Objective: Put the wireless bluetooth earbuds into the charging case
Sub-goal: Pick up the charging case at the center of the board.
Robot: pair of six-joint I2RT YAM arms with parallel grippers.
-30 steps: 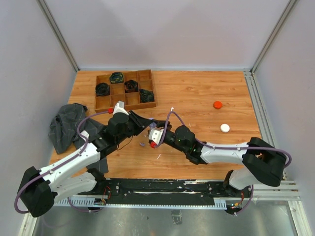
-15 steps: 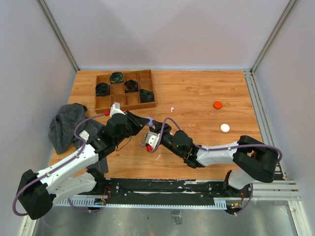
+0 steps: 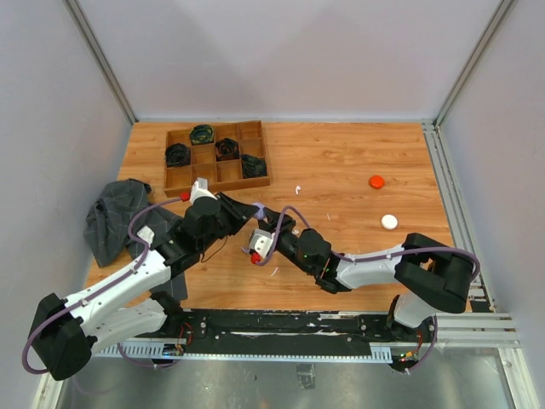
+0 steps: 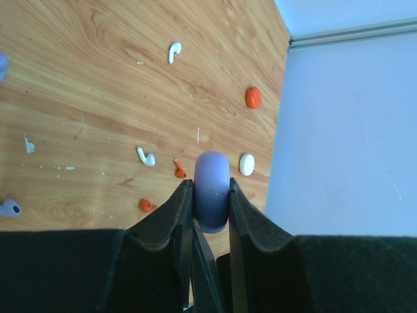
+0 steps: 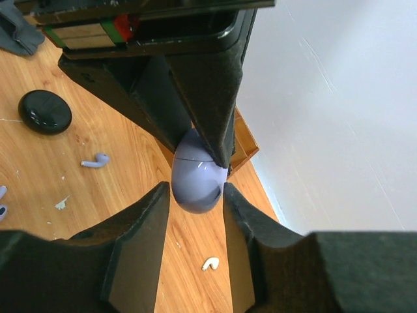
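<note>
Here left pincer (image 4: 210, 195) clamped the case (image 4: 212, 173) by its flat faces; right pincer (image 5: 197, 199) sat narrow on its rim. Hard, glossy, likely slippery.

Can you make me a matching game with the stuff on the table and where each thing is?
Things:
1 lavender case
2 wooden tray
3 grey cloth
4 orange puck

Places:
A right side of the table
B held in the left gripper
C far left corner
D left edge

Pairs: 1-B; 2-C; 3-D; 4-A
</note>
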